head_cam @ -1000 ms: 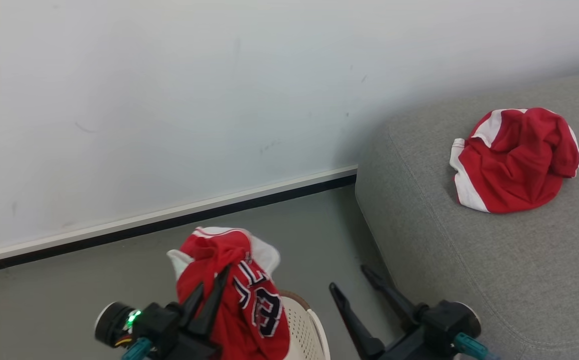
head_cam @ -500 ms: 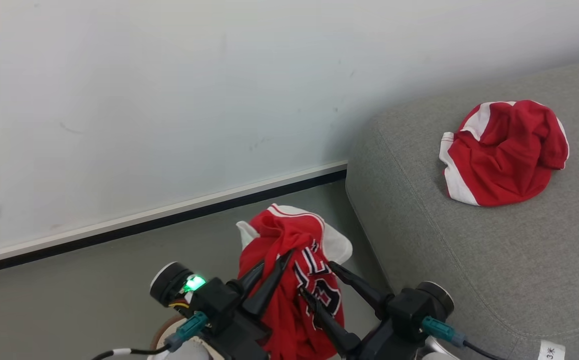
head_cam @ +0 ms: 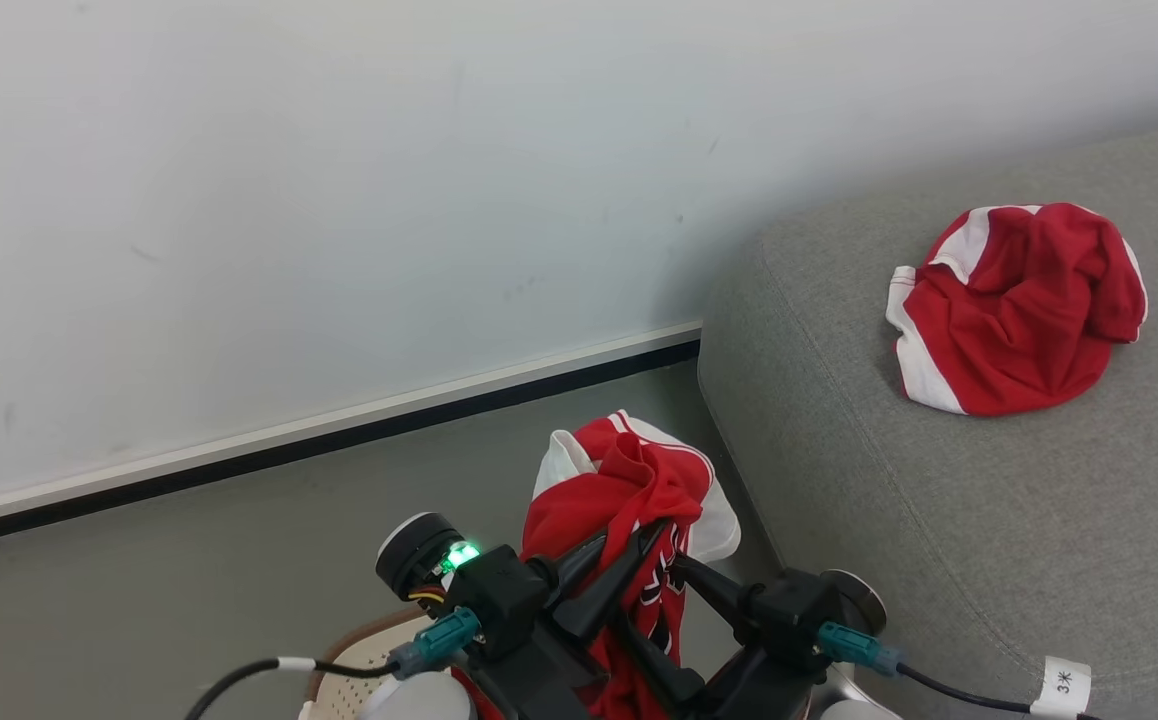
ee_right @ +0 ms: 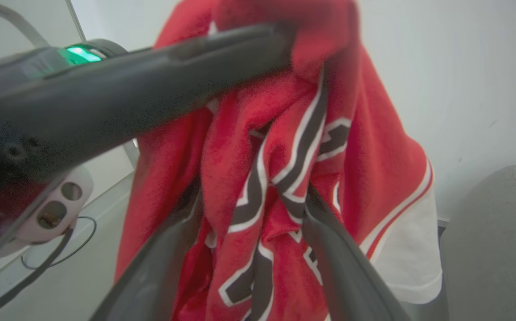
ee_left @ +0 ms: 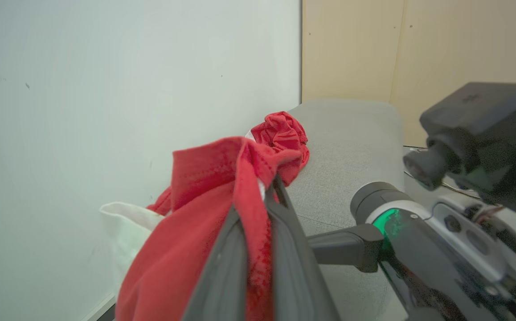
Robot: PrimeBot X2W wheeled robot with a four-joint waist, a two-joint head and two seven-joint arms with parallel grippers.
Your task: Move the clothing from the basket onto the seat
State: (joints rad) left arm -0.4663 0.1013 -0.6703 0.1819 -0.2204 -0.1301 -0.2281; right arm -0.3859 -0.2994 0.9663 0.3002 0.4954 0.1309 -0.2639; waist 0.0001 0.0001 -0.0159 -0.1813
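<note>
Jersey (head_cam: 619, 490) now nearer seat (head_cam: 939, 540), outside basket (head_cam: 354, 678)

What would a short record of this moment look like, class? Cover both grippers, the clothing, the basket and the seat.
Seat: grey, beside the wall
Basket: low in the head view, partly cut off
Jersey: red, white trim; hanging short of the seat
Second garment: red and white, crumpled on the seat
Left gripper: shut on the jersey, holding it up
Right gripper: open, fingers either side of the hanging jersey
</note>
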